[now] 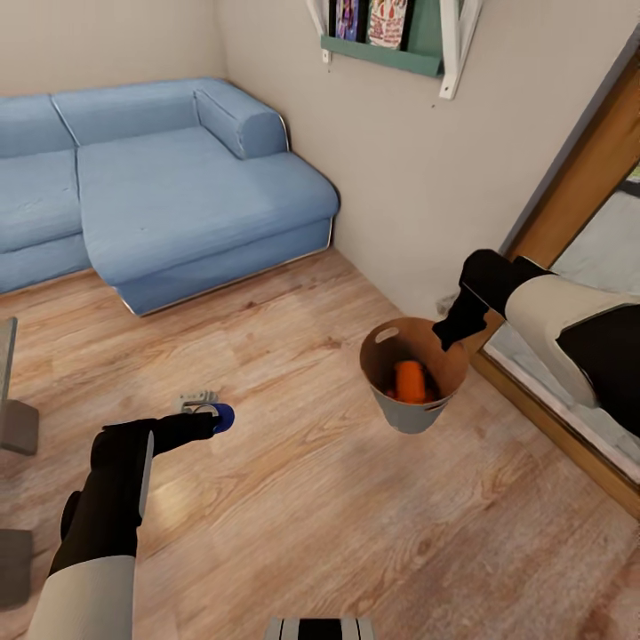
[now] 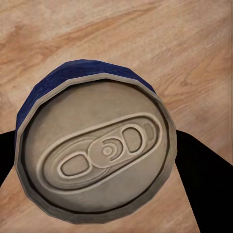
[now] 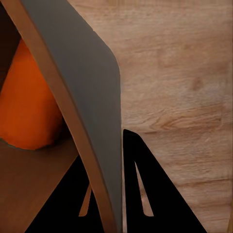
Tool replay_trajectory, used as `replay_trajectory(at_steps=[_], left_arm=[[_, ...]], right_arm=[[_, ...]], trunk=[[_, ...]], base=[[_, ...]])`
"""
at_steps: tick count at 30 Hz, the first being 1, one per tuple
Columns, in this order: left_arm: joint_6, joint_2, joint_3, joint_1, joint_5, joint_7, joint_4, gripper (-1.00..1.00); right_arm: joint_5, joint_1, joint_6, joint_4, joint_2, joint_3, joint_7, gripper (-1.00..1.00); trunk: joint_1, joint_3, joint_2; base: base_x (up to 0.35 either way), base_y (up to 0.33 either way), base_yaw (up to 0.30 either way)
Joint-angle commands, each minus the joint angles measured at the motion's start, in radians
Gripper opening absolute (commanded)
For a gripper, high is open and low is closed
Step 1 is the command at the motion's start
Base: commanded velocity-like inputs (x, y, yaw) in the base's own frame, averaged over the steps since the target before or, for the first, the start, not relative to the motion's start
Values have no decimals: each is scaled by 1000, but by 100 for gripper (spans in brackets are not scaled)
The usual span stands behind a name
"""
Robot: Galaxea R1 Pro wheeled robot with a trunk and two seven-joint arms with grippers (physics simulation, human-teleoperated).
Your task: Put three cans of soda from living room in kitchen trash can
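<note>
1. A wooden floor (image 1: 293, 498) spans the room, with pale walls (image 1: 418, 151) behind it.
2. A blue sofa (image 1: 160, 187) fills the far left corner and stands on the floor against the walls.
3. A wood-framed mirror or door panel (image 1: 569, 267) leans along the right wall, near the robot's right arm.
4. A green wall shelf (image 1: 391, 31) with white brackets hangs high on the wall and carries a few books or boxes.
5. The tash can (image 1: 411, 378) hangs above the floor, off to the right in the head view. It is brown inside and pale grey outside, with an oval handle slot near the rim on its left side.
6. The right gripper (image 1: 449, 336) is clamped on the bin's rim at its right side. In the right wrist view its dark fingers (image 3: 138, 194) straddle the bin wall (image 3: 82, 97), one inside and one outside.
7. An orange soda can (image 1: 410, 381) stands inside the bin; the right wrist view shows its orange (image 3: 29, 107) behind the wall. Whether more cans lie beside it cannot be told.
8. The left gripper (image 1: 206, 420) is closed around a blue soda can (image 1: 220, 415), held low over the floor at the left. The left wrist view shows the can's silvery top (image 2: 99, 153) with its pull tab, pinched between the two dark fingers (image 2: 204, 165).
9. A small pale object (image 1: 197, 397) lies on the floor just beyond the blue can; what it is cannot be told.
</note>
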Motion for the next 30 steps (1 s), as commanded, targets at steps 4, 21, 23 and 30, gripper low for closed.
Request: replay_trajectory(at_steps=[4,21,23,30], left_arm=[[-1,0,0,0,-1,1,0,-100],[-19,-1,0,0,-5,1,31,-100],[-32,-1,0,0,-6,9,58,-100],[-74,2,1,-1,2,73,135,-100]], right_arm=[[-1,15,-2,1,-3,6,2,-100],[-11,152,-43,-12,-11,-2,-4,-100],[-12,164,-44,-17,-9,-5,-5,-100],[-13,213,-35,-92,2,-8,-7,-100]], trunk=[[-15,13,28],[-81,87,147],[-88,97,161],[-115,130,210]], base=[[0,0,0],[0,0,0],[0,0,0],[0,0,0]])
